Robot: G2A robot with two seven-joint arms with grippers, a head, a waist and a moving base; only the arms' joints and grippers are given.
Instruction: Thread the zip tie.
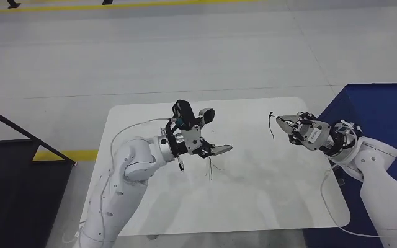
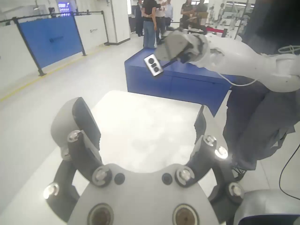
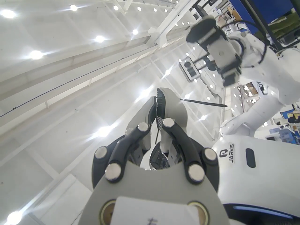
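In the top view the thin black plastic zip tie [image 1: 271, 126], over the two o'clock part of the rounded white table [image 1: 267, 192], is too fine to tell head from tail. Its stretch between the right gripper's [image 3: 158, 94] pressed-together fingers is hidden. A dark thread-like thing [image 1: 211, 168], at six o'clock from the left gripper [image 1: 217, 131], is too small to identify, lying or hanging.

lite: bright, even | ceil. lamps [image 3: 99, 39] flare | table [image 2: 143, 127] glare | wrist cams fisheye @ edges
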